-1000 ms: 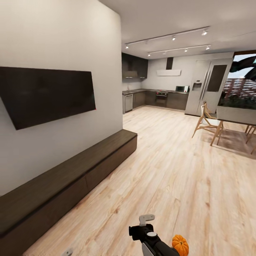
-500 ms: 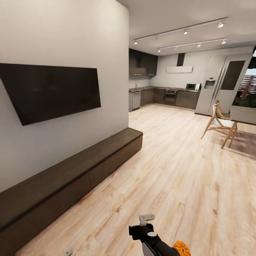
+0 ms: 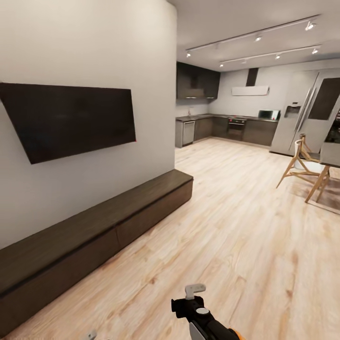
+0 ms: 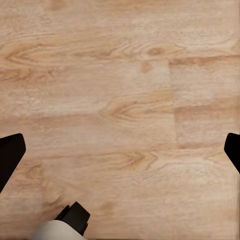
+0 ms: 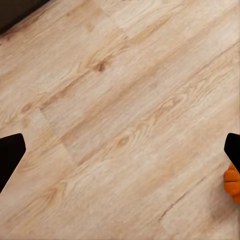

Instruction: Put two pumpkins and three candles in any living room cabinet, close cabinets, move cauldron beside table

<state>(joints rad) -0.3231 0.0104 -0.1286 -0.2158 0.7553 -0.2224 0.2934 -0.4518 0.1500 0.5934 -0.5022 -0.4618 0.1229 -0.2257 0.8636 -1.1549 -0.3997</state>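
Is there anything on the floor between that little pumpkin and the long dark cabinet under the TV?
Nothing visible: only bare wooden floor lies between the pumpkin and the closed cabinet.

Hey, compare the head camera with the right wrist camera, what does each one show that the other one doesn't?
Head view alone: the wall-mounted TV, the long dark-brown cabinet with both drawers shut, the kitchen at the back, the fridge, and a wooden chair.

Right wrist view alone: the right gripper, its dark fingertips spread wide with nothing between them, and part of an orange pumpkin on the floor beside one fingertip.

Both: the light wood plank floor.
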